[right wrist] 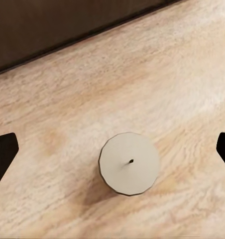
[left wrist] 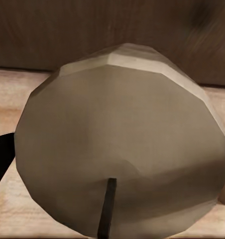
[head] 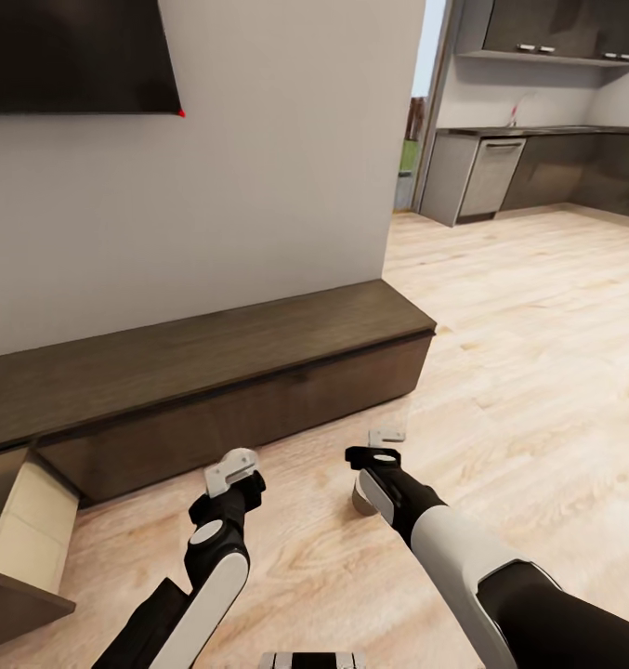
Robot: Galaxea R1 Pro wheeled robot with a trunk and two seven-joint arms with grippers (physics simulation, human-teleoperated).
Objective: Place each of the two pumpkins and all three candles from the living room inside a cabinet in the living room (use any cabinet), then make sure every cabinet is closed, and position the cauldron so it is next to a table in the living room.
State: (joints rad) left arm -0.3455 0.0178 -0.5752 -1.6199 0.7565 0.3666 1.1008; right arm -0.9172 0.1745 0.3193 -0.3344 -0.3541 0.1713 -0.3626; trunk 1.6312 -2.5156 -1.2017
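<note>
A cream-white candle [left wrist: 122, 139] sits very close between the dark fingers [left wrist: 0, 159] of my left gripper [head: 232, 469], which is shut on it; its dark wick points toward the camera. This gripper hovers low over the floor in front of the long dark brown cabinet [head: 212, 372]. My right gripper [head: 377, 446] is open above a second candle [right wrist: 128, 163], which stands upright on the plank floor. In the right wrist view its fingertips [right wrist: 3, 157] stand wide on either side of that candle [head: 360, 500]. No pumpkin or cauldron is in view.
One cabinet drawer [head: 26, 530] stands pulled open at the lower left, showing a pale wood interior. A wall TV [head: 72, 56] hangs above the cabinet. Bare wood floor [head: 537, 372] stretches right toward the kitchen cupboards [head: 537, 158].
</note>
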